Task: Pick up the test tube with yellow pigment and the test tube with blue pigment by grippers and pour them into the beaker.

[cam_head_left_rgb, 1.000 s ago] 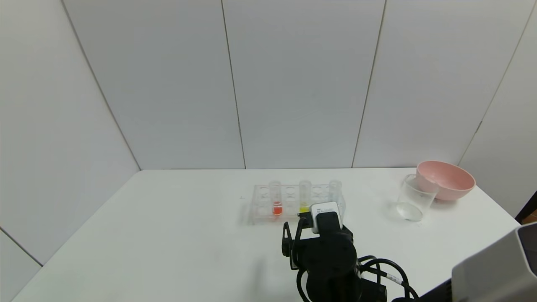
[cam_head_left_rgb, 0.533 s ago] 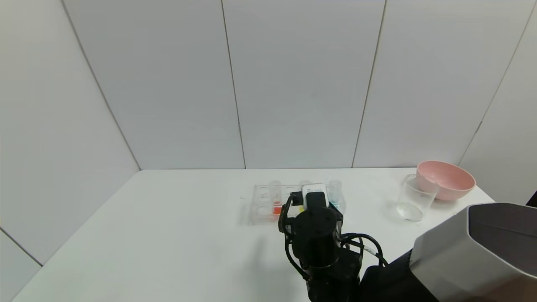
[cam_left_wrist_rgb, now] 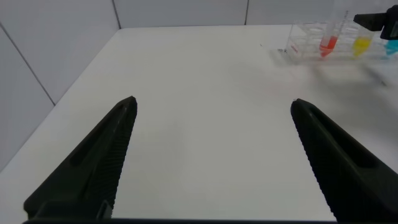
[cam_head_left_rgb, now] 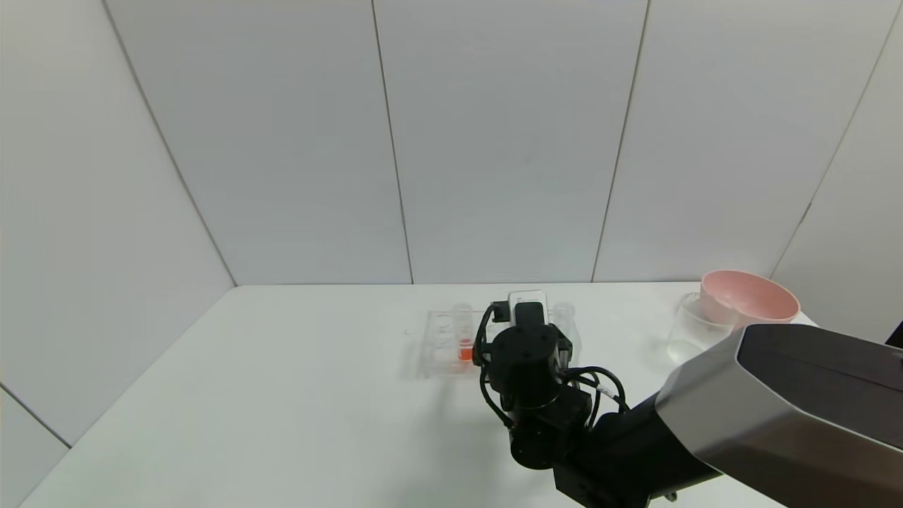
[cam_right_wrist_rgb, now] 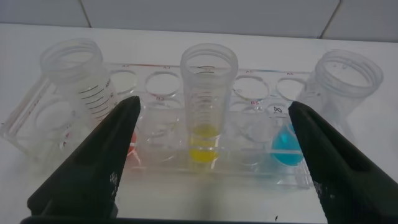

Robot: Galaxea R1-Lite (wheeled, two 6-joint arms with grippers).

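Clear tube rack (cam_right_wrist_rgb: 155,134) on the white table (cam_head_left_rgb: 282,395), holding three upright tubes. Left to right: a tube with red liquid (cam_right_wrist_rgb: 84,87); the test tube with yellow pigment (cam_right_wrist_rgb: 208,99), slim, graduated, yellow at its bottom, in the middle hole; the test tube with blue pigment (cam_right_wrist_rgb: 339,93), cyan at its base. The right gripper (cam_right_wrist_rgb: 211,168) reaches over the rack, jaws wide, one finger either side of the yellow tube, not touching it. The left gripper (cam_left_wrist_rgb: 211,162) hovers over bare table well to the left, jaws wide, empty. The beaker (cam_head_left_rgb: 695,331) stands at far right, beside a pink bowl (cam_head_left_rgb: 748,300).
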